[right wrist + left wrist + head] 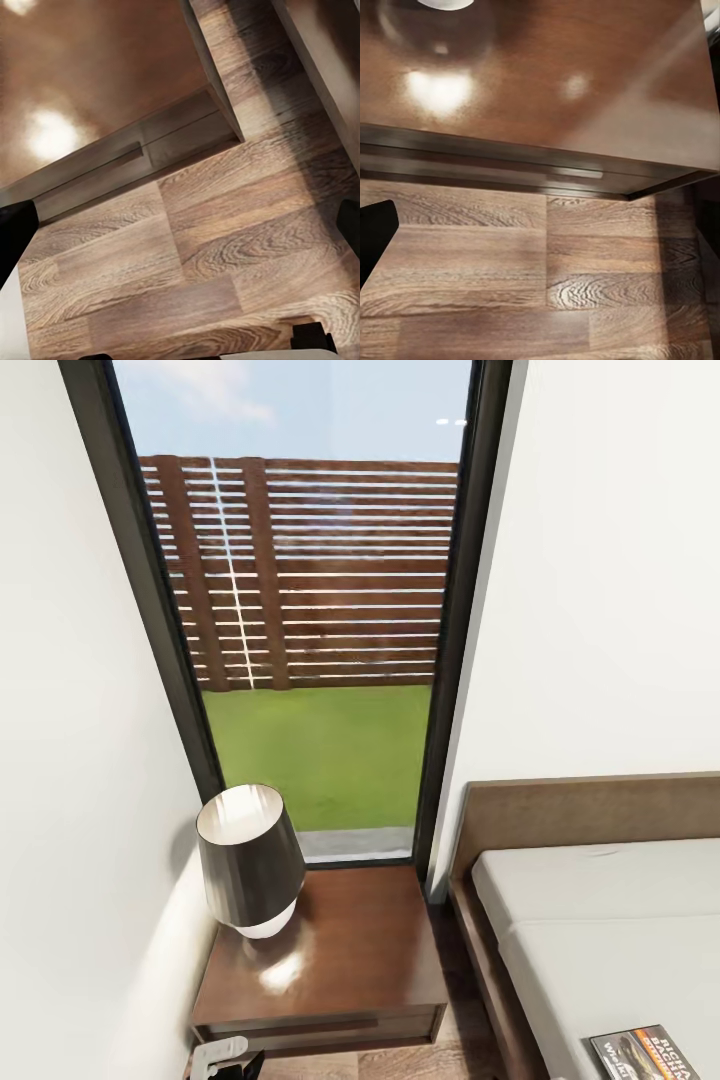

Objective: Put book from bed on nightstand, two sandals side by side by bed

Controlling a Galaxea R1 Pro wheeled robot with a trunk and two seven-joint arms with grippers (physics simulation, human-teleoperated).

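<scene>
The book [650, 1055], dark with white lettering and an orange band, lies on the off-white mattress of the bed [600, 930] at the head view's lower right corner. The glossy dark reddish-brown nightstand [360, 950] stands left of the bed, under the window. My left gripper [540, 240] hovers over the wood floor just in front of the nightstand [547, 82], a dark finger [375, 232] showing at each side edge of the frame. My right gripper [180, 232] is open over the floor beside the nightstand [97, 82], nothing between its fingers. The sandals are out of view.
A black-shaded lamp [250, 860] with a white base takes up the nightstand's left rear part. A tall dark-framed window [320, 610] rises behind it. White walls close in on the left and right. A narrow strip of plank floor [450, 1050] runs between nightstand and bed frame.
</scene>
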